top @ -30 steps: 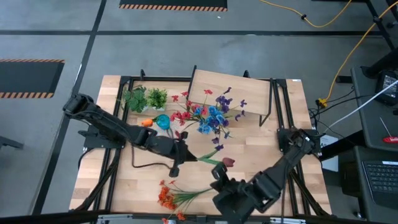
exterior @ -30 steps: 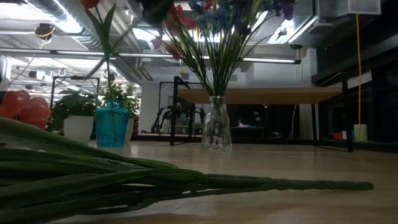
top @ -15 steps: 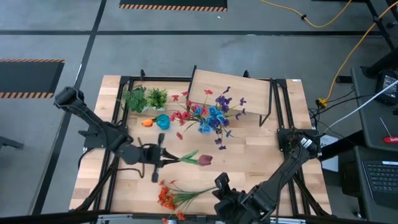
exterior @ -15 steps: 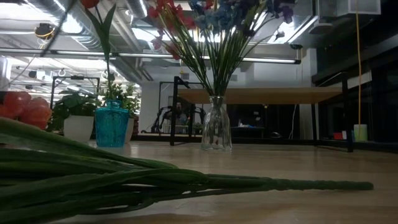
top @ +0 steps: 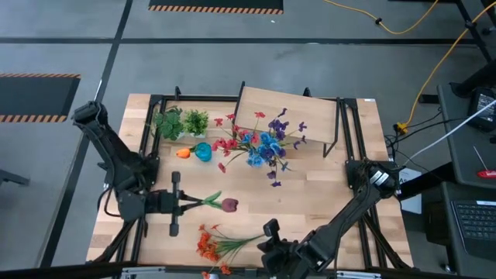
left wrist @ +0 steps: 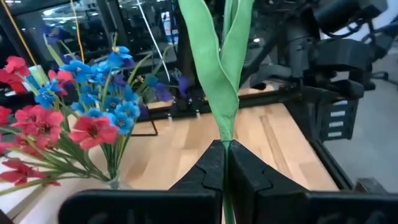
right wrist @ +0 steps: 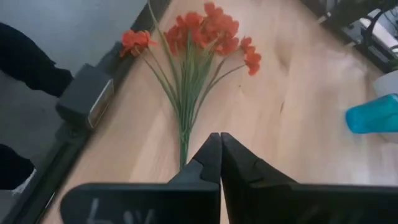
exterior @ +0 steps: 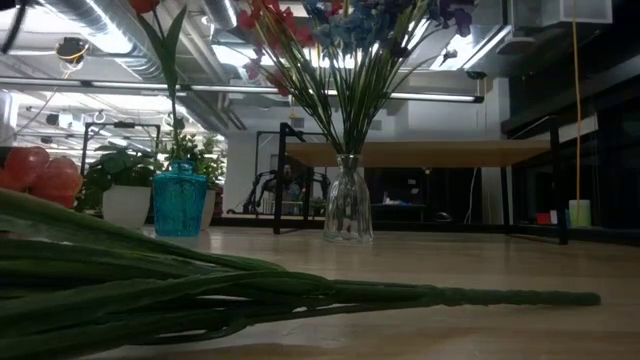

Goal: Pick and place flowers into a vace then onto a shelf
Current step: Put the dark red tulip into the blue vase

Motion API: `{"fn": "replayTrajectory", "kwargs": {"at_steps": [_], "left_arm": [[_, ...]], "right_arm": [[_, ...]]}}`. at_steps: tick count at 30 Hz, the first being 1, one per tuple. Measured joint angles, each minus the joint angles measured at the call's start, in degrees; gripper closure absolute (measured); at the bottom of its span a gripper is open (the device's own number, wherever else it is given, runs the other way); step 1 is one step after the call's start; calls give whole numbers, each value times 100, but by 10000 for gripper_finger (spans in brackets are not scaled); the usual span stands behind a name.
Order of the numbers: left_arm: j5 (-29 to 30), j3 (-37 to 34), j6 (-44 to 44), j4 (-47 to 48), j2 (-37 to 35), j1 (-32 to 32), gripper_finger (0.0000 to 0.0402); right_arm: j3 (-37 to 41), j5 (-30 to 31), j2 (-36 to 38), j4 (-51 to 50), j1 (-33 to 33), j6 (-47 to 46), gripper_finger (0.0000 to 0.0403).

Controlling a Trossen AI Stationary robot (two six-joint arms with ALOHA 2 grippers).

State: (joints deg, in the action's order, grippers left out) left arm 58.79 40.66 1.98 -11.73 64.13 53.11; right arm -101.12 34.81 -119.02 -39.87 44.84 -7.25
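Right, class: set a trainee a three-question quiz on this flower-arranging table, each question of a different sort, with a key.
1. True or false: the left gripper is shut on the dark red tulip.
2. Where is the orange flower spray? A) in the clear glass vase B) lying on the table C) on the shelf
3. Fill in: the right gripper is ____, holding nothing.

Key: 1 true; 2 B; 3 shut

From here I count two arms, each with one tool: the left tool [top: 184,203] and the right tool [top: 270,232]. I see two vases, one clear vase [exterior: 348,200] and one teal vase [top: 203,151], two leafy plants [top: 180,122], one loose orange spray [top: 213,244], two tulips [top: 227,204], and one shelf [top: 285,105].
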Motion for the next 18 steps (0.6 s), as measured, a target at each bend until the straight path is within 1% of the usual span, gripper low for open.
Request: {"fn": "replayTrajectory", "kwargs": {"at_steps": [2,7,10,13,18], "left_arm": [[105,-57,110,13,2,123,398],[326,-457,561,-59,7,256,398],[329,-653,732,-193,6,270,398],[400,-708,602,-396,8,268,398],[742,-708,78,-777,8,268,398]], "right_arm": [[172,-1,-2,300,-5,9,402],[665,1,2,1290,-33,69,402],[979,-7,-7,1886,-76,81,402],[1412,-45,0,2689,-190,146,402],[2047,-599,89,3743,-494,275,402]]}}
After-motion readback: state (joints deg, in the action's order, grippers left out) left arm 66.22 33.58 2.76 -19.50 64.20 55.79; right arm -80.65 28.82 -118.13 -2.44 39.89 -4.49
